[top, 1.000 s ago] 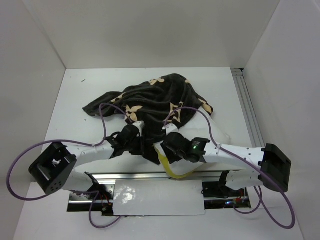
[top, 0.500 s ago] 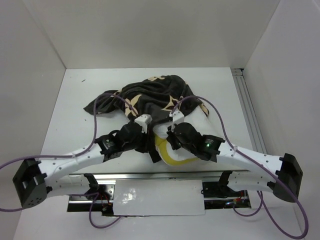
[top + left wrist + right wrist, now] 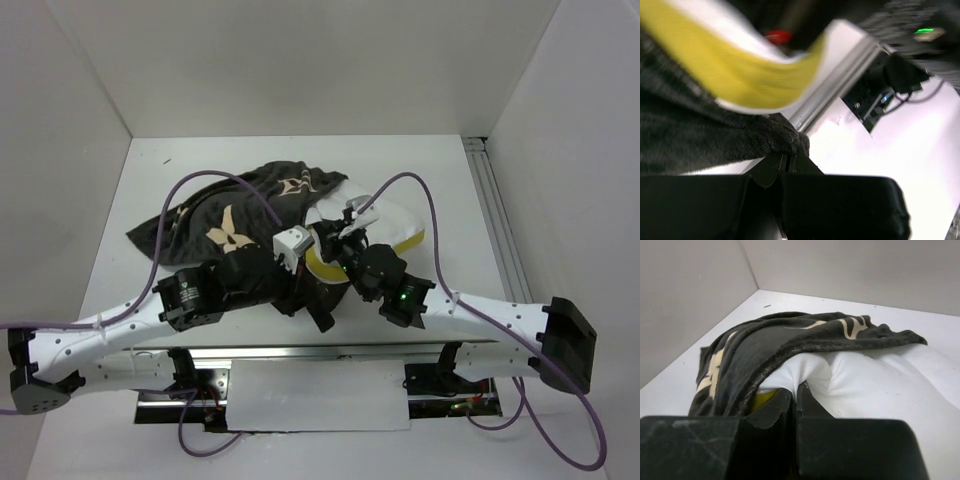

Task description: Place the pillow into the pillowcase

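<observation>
The dark plush pillowcase [image 3: 235, 210] with tan motifs lies bunched at mid-table, draped over the left part of the white pillow [image 3: 395, 215]. The pillow's yellow edge [image 3: 325, 268] shows between the two wrists. My left gripper [image 3: 318, 300] is shut on a fold of the pillowcase [image 3: 700, 135], seen at the left gripper [image 3: 790, 155] with the blurred yellow pillow edge [image 3: 740, 75] above it. My right gripper [image 3: 328, 226] is shut on a pinch of the white pillow [image 3: 875, 380], seen at the right gripper [image 3: 796, 387], just under the pillowcase [image 3: 770, 340] rim.
White walls enclose the table on three sides. An aluminium rail [image 3: 495, 215] runs along the right edge, and the arms' mounting rail [image 3: 300, 352] lies at the near edge. Purple cables [image 3: 215, 185] loop over the fabric.
Both grippers have shut, the left on the pillowcase and the right on the pillow. Both arms have reached further from their bases. The pillowcase has shifted left, baring the pillow's right side.
</observation>
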